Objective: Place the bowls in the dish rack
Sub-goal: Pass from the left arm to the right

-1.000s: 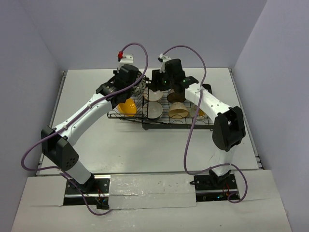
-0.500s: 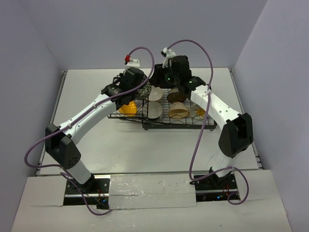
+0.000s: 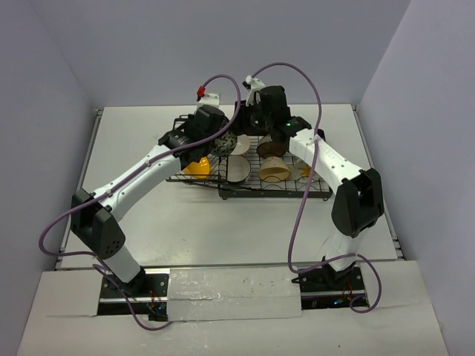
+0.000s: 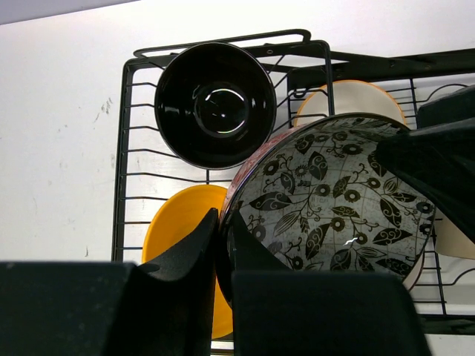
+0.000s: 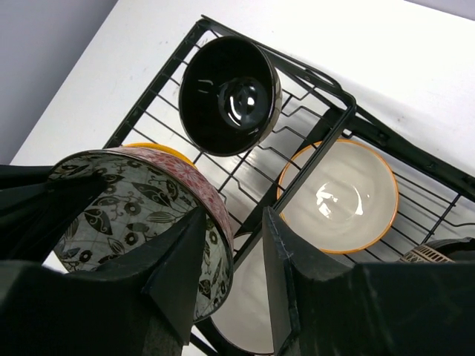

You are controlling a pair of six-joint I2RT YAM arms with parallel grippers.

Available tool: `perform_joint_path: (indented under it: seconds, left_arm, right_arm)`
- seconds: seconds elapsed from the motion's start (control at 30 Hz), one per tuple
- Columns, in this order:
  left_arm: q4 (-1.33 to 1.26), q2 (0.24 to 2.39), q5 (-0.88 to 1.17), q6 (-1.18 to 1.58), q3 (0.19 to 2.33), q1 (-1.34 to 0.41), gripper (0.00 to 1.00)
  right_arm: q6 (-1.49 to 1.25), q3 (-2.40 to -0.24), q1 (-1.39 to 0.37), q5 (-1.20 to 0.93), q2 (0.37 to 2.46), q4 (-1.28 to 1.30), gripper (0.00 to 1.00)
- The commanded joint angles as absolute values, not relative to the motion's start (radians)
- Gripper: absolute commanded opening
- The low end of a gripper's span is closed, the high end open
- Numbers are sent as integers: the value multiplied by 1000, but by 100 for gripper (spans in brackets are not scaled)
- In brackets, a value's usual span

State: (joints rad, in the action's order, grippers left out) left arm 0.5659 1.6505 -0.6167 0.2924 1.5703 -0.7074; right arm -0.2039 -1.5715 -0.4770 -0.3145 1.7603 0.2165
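The patterned bowl (image 4: 334, 200) hangs tipped on edge over the dish rack (image 4: 125, 148), its leaf-printed inside filling the lower right of the left wrist view. The left gripper (image 4: 223, 226) pinches the bowl's rim at lower centre, its fingers nearly together with the wall between them. The right gripper (image 5: 234, 219) is spread and straddles the opposite rim. In its own view the pink outer wall sits in the gap, and bare rack shows between the wall and the right-hand finger. Both arms reach the bowl from opposite sides, so what comes next looks to turn on that open gap. Below, a black bowl (image 4: 215, 104) rests at the upper left of the rack. An orange-yellow bowl (image 4: 174, 237) sits under the left finger, and a cream bowl (image 5: 338, 196) is right of centre. From overhead the left gripper hides part of the bowl, and I cannot tell which slot lies beneath it.
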Motion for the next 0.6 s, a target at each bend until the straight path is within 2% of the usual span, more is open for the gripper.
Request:
perform_joint_path:
  seconds: [0.0, 0.1, 0.13, 0.2, 0.23, 0.3, 0.57]
  left_arm:
    - [535, 1646, -583, 293, 1628, -716, 0]
    - [541, 1649, -571, 298, 1640, -716, 0]
    - [541, 1649, -569, 298, 1643, -718, 0]
    - [546, 1652, -560, 301, 1651, -716, 0]
    - [546, 1652, -557, 302, 1652, -716, 0]
    - [548, 1657, -543, 305, 1661, -716, 0]
    - [554, 1658, -522, 313, 1666, -716, 0]
  right_arm:
    - [-183, -1589, -471, -333, 1753, 181, 43]
    - [-181, -1582, -471, -360, 1758, 172, 35]
    - [-181, -1577, -471, -364, 1759, 170, 24]
    - [-184, -1572, -471, -362, 1758, 170, 15]
    - [-183, -1566, -471, -362, 1759, 172, 7]
    - [-178, -1563, -471, -362, 1759, 178, 1]
    - [-178, -1531, -471, -354, 1732, 163, 0]
